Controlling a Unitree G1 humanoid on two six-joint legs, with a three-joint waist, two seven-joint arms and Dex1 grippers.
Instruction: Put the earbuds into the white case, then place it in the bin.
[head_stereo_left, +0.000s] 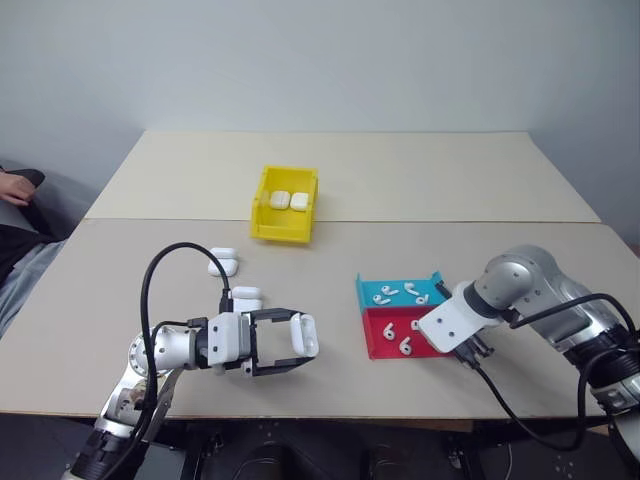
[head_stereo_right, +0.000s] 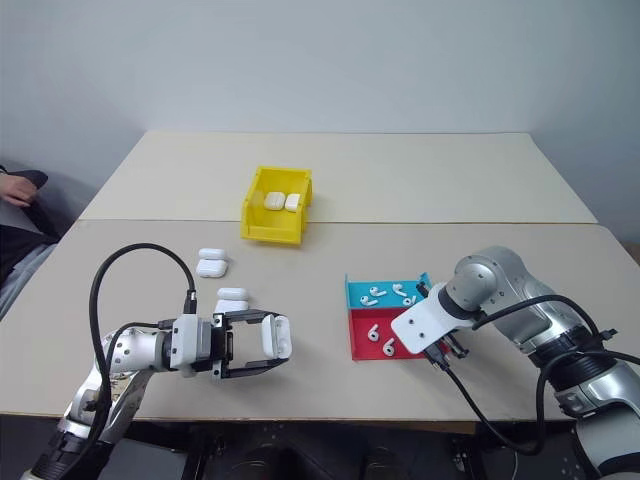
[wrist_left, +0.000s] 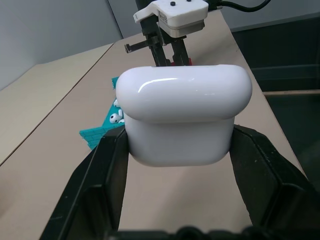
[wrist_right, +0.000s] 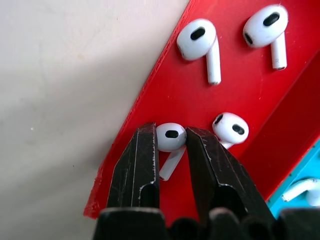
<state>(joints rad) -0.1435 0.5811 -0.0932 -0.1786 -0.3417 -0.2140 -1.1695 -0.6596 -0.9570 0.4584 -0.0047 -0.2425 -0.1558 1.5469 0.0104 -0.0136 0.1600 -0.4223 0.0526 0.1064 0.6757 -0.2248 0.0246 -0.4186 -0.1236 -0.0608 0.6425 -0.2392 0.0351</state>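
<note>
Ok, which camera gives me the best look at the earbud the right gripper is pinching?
The right wrist view: the earbud sits between the right gripper fingers, over the red tray. In the head views the arm hides that earbud; the left wrist view shows the gripper from afar.

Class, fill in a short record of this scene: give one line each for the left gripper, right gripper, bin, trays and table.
left gripper: shut on a white case, lid open
right gripper: fingers closed on an earbud in the red tray
bin: yellow, two cases inside
trays: red tray beside the teal tray, earbuds in both
table: two loose cases near the left gripper
</note>
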